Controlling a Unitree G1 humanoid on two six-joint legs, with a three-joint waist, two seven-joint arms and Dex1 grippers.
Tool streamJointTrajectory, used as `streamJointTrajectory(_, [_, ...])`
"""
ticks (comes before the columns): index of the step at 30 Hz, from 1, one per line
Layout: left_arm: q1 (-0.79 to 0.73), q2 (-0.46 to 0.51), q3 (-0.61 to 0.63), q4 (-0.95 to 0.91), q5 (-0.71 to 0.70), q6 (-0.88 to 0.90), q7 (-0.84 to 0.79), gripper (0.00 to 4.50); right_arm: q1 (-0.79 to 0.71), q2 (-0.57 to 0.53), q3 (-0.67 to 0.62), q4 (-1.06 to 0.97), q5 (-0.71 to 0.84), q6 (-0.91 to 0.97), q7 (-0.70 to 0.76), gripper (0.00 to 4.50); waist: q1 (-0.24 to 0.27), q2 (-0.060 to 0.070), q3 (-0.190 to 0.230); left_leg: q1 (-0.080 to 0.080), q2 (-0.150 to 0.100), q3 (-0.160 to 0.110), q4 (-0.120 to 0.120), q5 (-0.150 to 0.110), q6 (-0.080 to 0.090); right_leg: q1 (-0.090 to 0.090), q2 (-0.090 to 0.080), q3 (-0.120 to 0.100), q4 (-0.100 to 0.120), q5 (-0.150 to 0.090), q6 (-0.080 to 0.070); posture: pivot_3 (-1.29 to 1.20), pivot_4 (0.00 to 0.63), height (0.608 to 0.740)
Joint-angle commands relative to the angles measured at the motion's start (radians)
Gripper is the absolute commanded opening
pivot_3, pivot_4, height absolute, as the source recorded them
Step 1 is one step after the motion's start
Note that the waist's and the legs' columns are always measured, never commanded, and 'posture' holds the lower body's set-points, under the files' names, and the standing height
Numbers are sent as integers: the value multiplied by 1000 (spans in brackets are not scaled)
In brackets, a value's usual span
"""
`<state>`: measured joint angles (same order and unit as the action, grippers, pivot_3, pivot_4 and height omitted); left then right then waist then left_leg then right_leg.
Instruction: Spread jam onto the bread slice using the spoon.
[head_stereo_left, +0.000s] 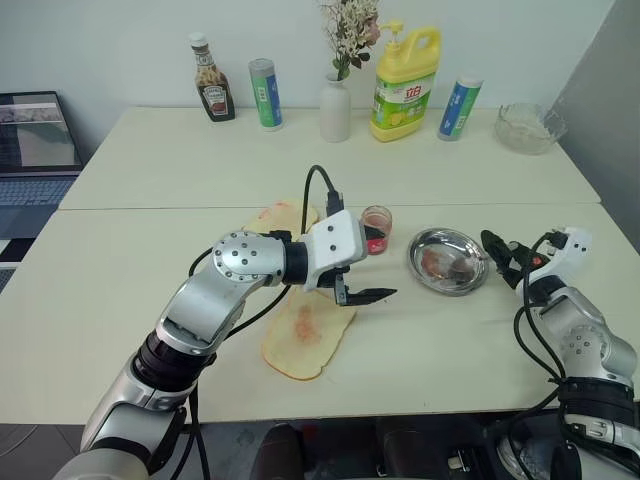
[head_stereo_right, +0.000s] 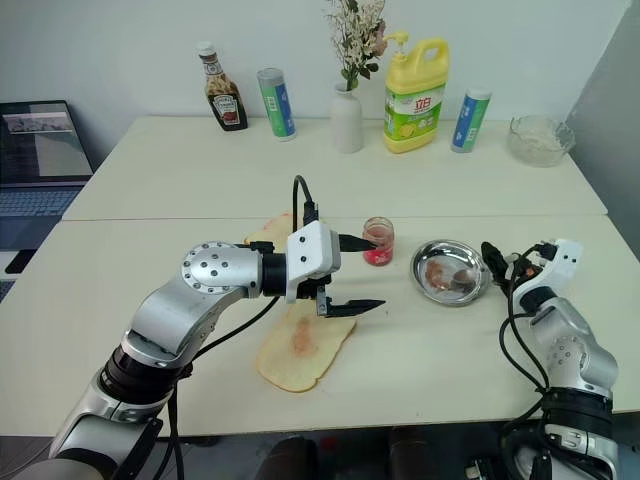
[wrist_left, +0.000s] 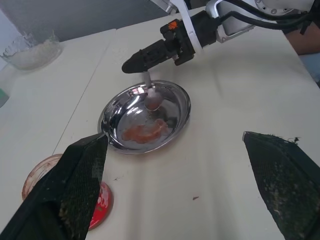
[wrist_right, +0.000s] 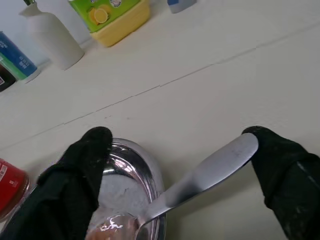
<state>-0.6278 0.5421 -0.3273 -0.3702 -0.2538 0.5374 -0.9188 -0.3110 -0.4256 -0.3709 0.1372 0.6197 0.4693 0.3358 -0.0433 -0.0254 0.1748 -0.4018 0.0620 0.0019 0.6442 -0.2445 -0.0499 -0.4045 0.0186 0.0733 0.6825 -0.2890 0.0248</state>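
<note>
The bread slice is a long pale-tan piece with a golden crust, rounded corners and a pink smear down its middle; it lies flat near the front edge of the table. A smaller slice lies just behind it. The jam is a small clear jar of red spread standing between the bread and the steel dish. The spoon is shiny silver; its bowl rests in the dish among pinkish smears and its handle slants up over the rim toward one finger of the right gripper.

Bare tabletop lies left of the bread and between the two arms; bottles, a vase and a glass bowl stand well apart along the far side.

The left gripper reaches across above the bread's far end, pointing toward the dish, jaws wide apart and empty. The right gripper sits level beside the dish, jaws apart, the spoon handle leaning against one finger rather than clamped
</note>
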Motion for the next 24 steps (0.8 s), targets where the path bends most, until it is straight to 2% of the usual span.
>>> streamJointTrajectory(1, [-7,-8,17,-9,7,-19,11,4500,5,-15,-2,-70,-36,-61,26,4475,1,0,0,0,0,0,0,0,0,0,0,0,0,0,0,0,150,740])
streamJointTrajectory(5, [-5,-8,17,-8,5,-19,14,4500,6,-11,0,-95,-35,-50,38,4475,1,0,0,0,0,0,0,0,0,0,0,0,0,0,0,0,150,740])
streamJointTrajectory(17, [1,-5,20,-10,5,-22,20,4500,73,-81,108,-167,-233,-199,133,4475,5,0,0,0,0,0,0,0,0,0,0,0,0,0,0,0,150,740])
streamJointTrajectory(24, [2,-8,18,-14,6,-23,22,4500,112,-91,132,-201,-276,-232,156,4475,8,0,0,0,0,0,1,0,0,0,0,0,0,0,0,0,150,740])
